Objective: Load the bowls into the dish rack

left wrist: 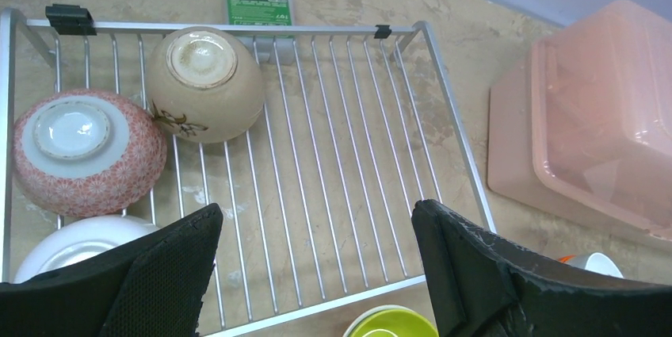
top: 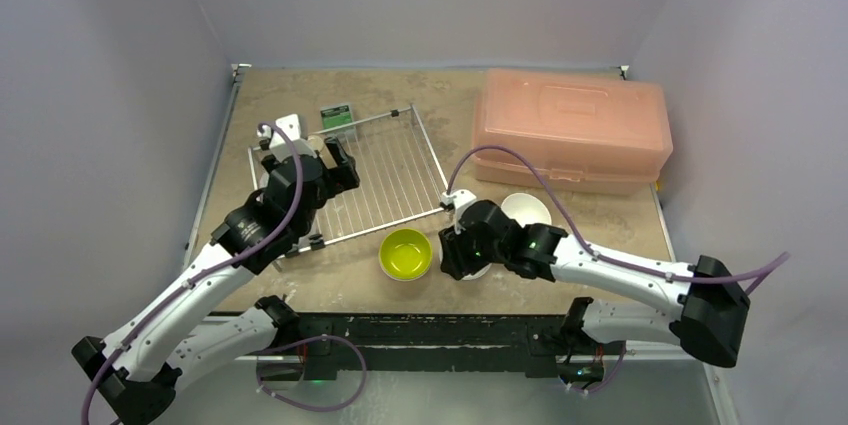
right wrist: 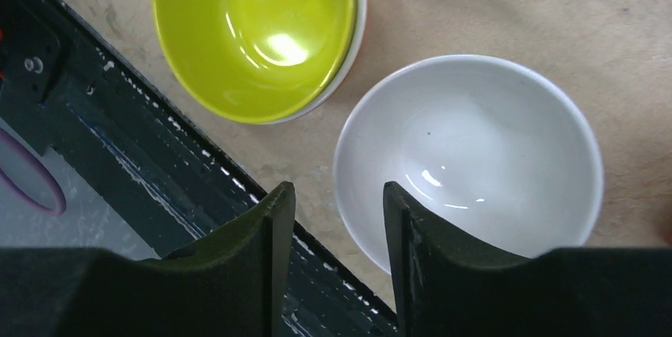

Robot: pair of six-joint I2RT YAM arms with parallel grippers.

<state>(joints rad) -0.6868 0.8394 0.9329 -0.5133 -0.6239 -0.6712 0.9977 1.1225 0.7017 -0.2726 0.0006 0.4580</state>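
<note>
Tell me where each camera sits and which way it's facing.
Top external: above and behind the bases, looking down on the table; left arm and right arm show.
Left wrist: over the dish rack, looking down; its fingers show.
Right wrist: over the white bowl, looking down; its fingers show.
Shared: the lime-green bowl is in all three.

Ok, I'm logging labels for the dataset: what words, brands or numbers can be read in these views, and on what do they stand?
Green card on the table just beyond the rack: lines of white print, too blurred to read.
Beige bowl: a small dark drawing on its side, no letters.
Nothing else in view shows any writing.
</note>
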